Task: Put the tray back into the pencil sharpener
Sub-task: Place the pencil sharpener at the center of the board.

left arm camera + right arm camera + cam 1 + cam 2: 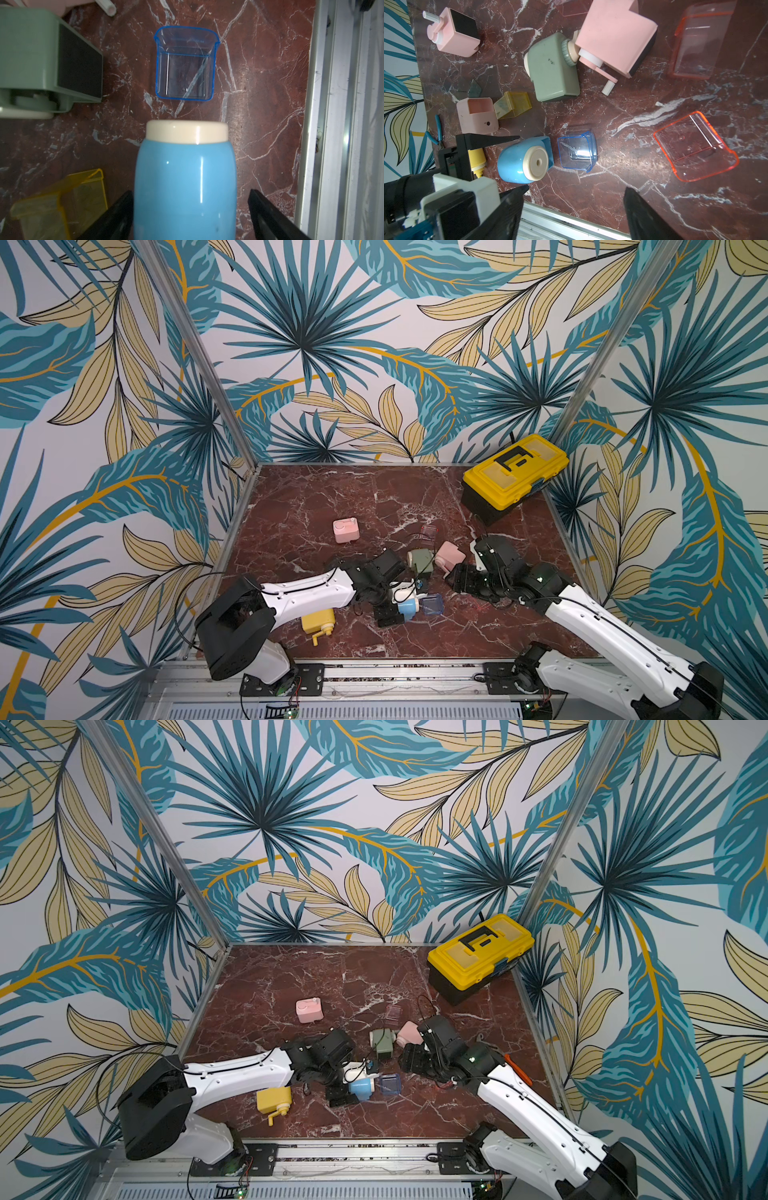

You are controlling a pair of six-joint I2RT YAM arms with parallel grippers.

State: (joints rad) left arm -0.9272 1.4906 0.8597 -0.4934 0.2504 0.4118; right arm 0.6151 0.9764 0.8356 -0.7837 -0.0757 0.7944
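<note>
The blue pencil sharpener (185, 176) with a cream end cap lies on its side on the marble floor, also visible as the sharpener (407, 608) (361, 1088) (523, 160) in the other views. My left gripper (190, 191) straddles it with the jaws open, and a clear gap shows beside one finger. The clear blue tray (186, 64) lies just beyond the cream end, a little apart from it; the tray (433, 603) (390, 1085) (577, 152) is outside the sharpener. My right gripper (576, 187) hovers open and empty to the right of both, seen in both top views (455, 577) (409, 1054).
A green sharpener (420, 561), two pink sharpeners (449, 553) (345, 530) and a yellow one (318, 621) lie around. Orange trays (695, 145) (699, 39) and a yellow tray (513, 105) lie loose. A yellow toolbox (515, 475) stands at the back right. The aluminium front rail (342, 104) is close.
</note>
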